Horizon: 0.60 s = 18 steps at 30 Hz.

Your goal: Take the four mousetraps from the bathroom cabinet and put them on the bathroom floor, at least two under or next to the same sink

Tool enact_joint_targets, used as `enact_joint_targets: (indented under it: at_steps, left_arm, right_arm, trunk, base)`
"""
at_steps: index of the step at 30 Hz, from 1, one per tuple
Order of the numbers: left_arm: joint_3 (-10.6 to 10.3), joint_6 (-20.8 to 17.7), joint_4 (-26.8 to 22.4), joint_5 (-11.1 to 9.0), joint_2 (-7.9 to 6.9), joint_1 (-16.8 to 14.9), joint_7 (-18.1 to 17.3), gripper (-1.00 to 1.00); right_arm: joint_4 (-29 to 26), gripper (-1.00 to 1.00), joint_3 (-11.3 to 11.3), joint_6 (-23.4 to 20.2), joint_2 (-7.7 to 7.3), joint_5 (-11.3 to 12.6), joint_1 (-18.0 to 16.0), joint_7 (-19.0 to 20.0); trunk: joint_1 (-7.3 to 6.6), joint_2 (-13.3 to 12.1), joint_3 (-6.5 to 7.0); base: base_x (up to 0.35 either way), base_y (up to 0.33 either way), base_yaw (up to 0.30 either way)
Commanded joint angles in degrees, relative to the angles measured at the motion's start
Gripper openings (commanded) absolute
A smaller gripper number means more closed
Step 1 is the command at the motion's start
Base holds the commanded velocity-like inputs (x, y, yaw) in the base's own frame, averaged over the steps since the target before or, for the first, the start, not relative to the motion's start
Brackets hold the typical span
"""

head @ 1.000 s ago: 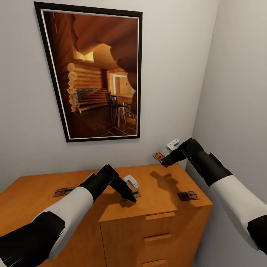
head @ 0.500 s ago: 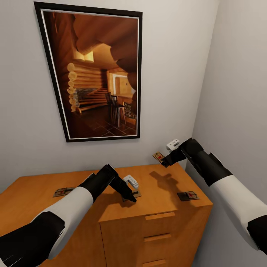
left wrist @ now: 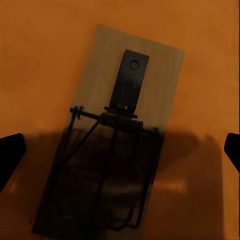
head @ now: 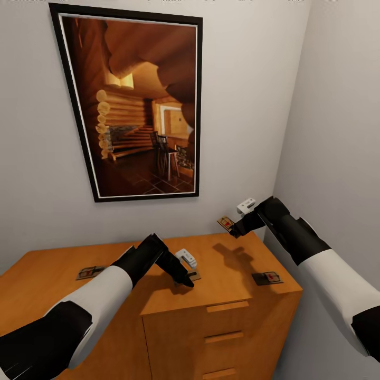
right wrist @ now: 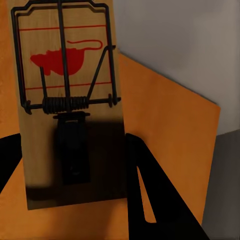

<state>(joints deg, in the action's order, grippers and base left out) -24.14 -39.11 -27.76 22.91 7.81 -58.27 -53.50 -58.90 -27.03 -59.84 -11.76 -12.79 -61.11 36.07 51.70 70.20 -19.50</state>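
Note:
The orange-brown cabinet stands against the wall. One mousetrap hangs in the air above its back right corner, with my right gripper shut on it; the right wrist view shows this mousetrap, red mark up, between the dark fingers. My left gripper is low over a second mousetrap near the front edge. In the left wrist view that mousetrap lies flat, and the open fingertips stand apart on either side of it. Two more mousetraps lie on the top.
A large framed picture hangs on the wall behind the cabinet. A side wall runs close along the cabinet's right end. Drawers with wooden bar handles face me below the top.

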Motion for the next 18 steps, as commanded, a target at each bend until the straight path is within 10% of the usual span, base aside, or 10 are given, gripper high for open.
enact_joint_targets:
  at_steps: [1,18]
  left_arm:
    - [-0.1,-0.4,1.0,1.2,-0.02,0.0,-0.4,1.0]
    - [-0.3,-0.3,1.2,1.3,-0.3,0.0,-0.4,1.0]
  right_arm:
    - [-0.1,-1.0,-0.1,-0.2,-0.04,-0.5,-0.1,0.3]
    - [-0.1,-1.0,-0.2,-0.2,-0.02,-0.5,-0.1,0.3]
  trunk:
    - [0.0,0.0,-0.09]
    - [0.0,0.0,-0.09]
  base:
    - [-0.11,0.0,0.0]
    - [-0.048,0.0,0.0]
